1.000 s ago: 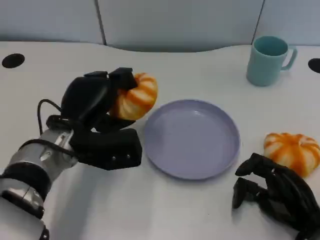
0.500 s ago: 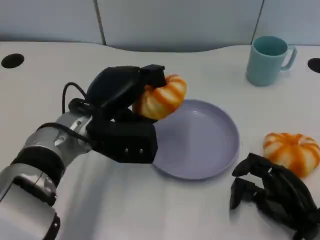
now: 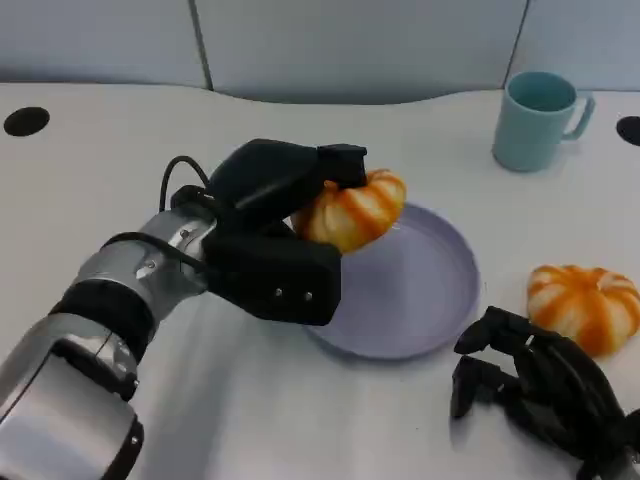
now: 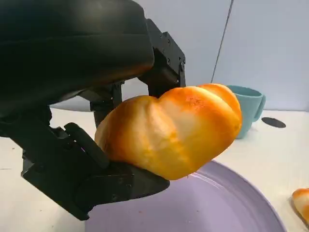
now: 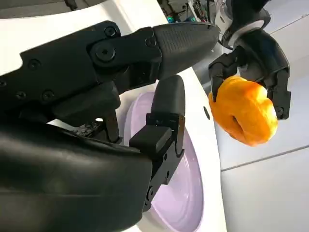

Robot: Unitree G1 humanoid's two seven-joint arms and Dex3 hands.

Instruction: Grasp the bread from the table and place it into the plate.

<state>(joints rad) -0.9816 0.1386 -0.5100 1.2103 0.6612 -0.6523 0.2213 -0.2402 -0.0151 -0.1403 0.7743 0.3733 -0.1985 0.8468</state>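
Observation:
My left hand [image 3: 275, 235] grips an orange-and-white striped bread [image 3: 352, 211] and holds it in the air over the left part of the lilac plate [image 3: 425, 290]. The left wrist view has the bread [image 4: 171, 128] close up between black fingers [image 4: 164, 60], above the plate [image 4: 217, 203]. A second striped bread [image 3: 583, 305] lies on the table right of the plate. My right hand [image 3: 535, 390] rests on the table in front of it, fingers curled and holding nothing. The right wrist view looks past my right hand [image 5: 120, 111] at the held bread [image 5: 244, 111] over the plate [image 5: 181, 188].
A teal mug [image 3: 537, 118] stands at the back right, well behind the plate. Black round holes [image 3: 26, 121] mark the white tabletop at the far left and far right. A grey wall panel runs along the back.
My left hand has carried the bread to the right, from beside the plate's left rim to above the plate. The right hand has hardly moved.

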